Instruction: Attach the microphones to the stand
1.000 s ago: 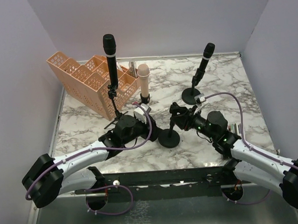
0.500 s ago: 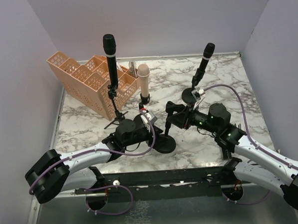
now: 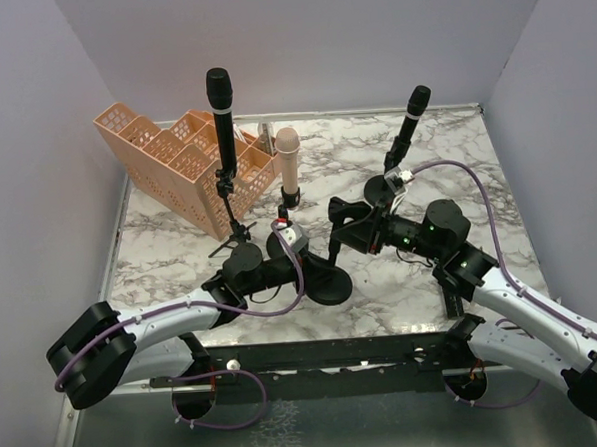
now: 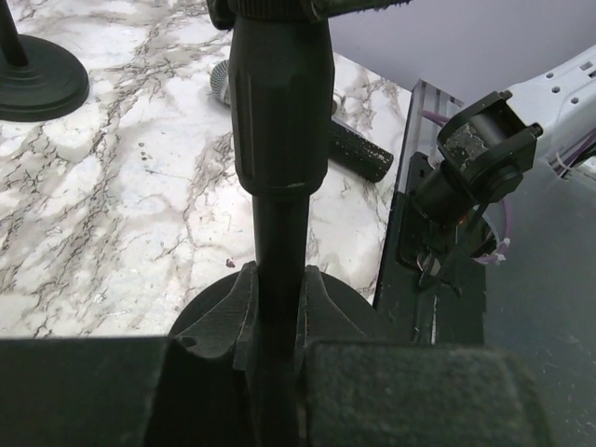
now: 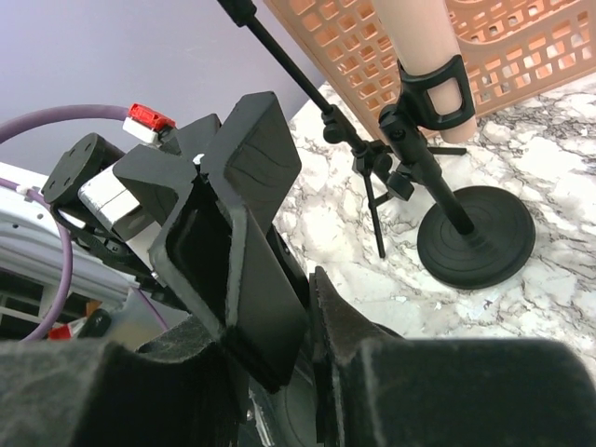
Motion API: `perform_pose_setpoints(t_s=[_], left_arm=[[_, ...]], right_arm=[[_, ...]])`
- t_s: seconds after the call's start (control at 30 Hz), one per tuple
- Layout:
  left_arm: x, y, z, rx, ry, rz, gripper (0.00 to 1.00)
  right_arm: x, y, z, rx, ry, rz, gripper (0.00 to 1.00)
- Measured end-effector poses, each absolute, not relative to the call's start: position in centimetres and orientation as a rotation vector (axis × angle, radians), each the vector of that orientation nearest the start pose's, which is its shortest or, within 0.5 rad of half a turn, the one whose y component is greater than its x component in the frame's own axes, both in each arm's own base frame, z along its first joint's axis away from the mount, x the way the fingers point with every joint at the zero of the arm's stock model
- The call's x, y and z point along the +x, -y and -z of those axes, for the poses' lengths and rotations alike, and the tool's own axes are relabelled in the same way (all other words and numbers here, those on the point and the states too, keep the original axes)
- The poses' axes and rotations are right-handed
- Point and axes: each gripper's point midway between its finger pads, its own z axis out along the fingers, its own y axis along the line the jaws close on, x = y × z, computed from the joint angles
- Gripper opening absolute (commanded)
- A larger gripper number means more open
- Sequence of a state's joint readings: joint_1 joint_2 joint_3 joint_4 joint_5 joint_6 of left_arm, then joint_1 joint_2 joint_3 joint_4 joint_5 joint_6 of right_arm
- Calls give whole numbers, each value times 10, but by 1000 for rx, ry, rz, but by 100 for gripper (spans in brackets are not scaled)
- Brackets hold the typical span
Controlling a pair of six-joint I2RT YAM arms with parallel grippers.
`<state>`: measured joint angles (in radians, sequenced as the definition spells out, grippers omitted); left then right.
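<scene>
Stand: black round-base microphone stand (image 3: pixel 329 283), centre-near on white marble table (image 3: pixel 446 166), pole (image 4: pixel 279 233) upright.
Left gripper (image 4: pixel 277 296): clamped low on pole.
Right gripper (image 3: pixel 344 219): grasping stand's top clip (image 5: pixel 244 233).

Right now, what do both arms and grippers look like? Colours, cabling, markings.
Left arm and right arm: white link shells, black joint housings. A purple cable loops along each to a white plug near the wrist; the left plug carries a red tab. Left gripper and right gripper are black. Green lights show on the right arm. No lettering legible.
</scene>
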<state>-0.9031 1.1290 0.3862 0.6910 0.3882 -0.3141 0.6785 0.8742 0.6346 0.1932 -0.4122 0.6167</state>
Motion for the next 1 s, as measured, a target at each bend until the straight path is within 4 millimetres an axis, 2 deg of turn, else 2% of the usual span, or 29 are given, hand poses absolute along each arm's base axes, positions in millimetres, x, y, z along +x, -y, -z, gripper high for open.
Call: perform_pose_setpoints(t_s=[0.07,0.13,0.33,0.43,0.5,0.53,0.57,0.67,0.73,0.83,1.0], left_arm=[[160,330,-179,809,-1569,1232,18],[161,332,-177,804,-1576,1234,27],[162,335,-173,793,-1585,1245,29],[163,337,-173,790,-1580,1250,19],[163,337,-173,792,-1578,1255,4],[162,338,-174,795,-1575,1261,0],[161,339,-174,801,-1571,1262,0],[161,339,-174,803,-1565,1266,0],[161,339,-173,797,-1572,1264,0],[168,337,-170,746,-1607,1241,0],[184,332,-168,608,-1671,1202,0]], right_arm=[[196,-277,-271,-404,-1726,-1304,18],[197,-276,-269,-400,-1721,-1306,18],[194,-274,-263,-395,-1727,-1313,18],[194,-274,-263,-395,-1727,-1313,19],[194,-274,-263,-395,-1727,-1311,20],[194,-274,-263,-393,-1728,-1310,21],[194,-274,-263,-392,-1728,-1309,23],[194,-274,-263,-391,-1727,-1309,49],[194,-274,-264,-385,-1727,-1313,58],[195,-272,-267,-380,-1711,-1301,65],[203,-270,-262,-382,-1708,-1239,67]])
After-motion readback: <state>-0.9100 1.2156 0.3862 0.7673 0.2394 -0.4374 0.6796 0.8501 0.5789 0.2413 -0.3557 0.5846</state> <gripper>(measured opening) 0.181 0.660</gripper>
